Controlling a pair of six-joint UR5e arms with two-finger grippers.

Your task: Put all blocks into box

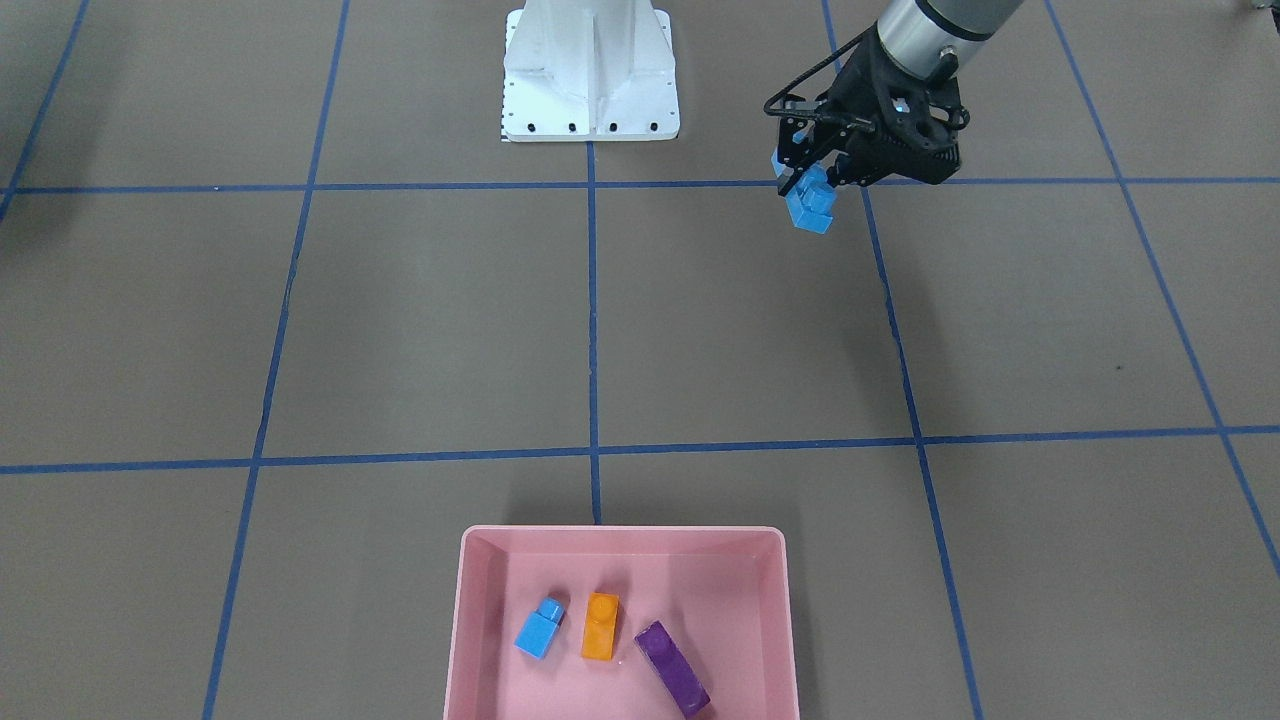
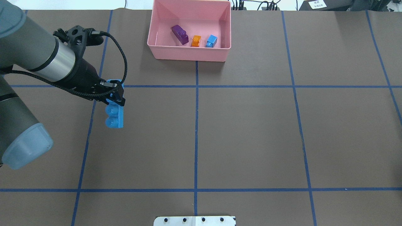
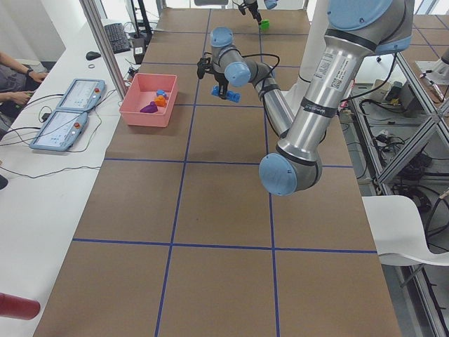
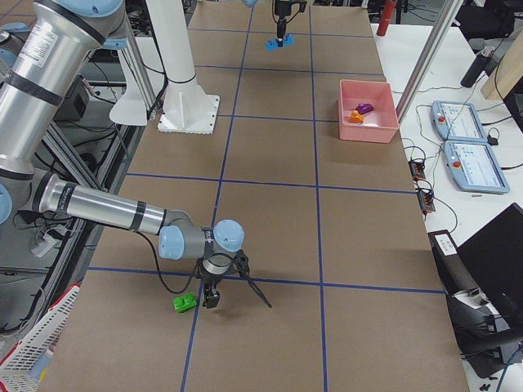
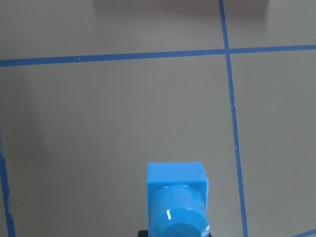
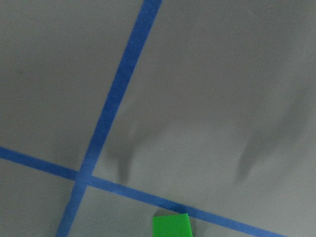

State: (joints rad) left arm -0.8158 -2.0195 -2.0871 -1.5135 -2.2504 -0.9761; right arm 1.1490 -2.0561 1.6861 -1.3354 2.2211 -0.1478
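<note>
Left pincer grips the long blue block by its middle, left of frame, well apart from the pink box at top centre. Risk: the overhanging ends may swing or slip in transit. Right pincer near the green block: open.

Robot lab: grid-taped table, teach pendants
</note>
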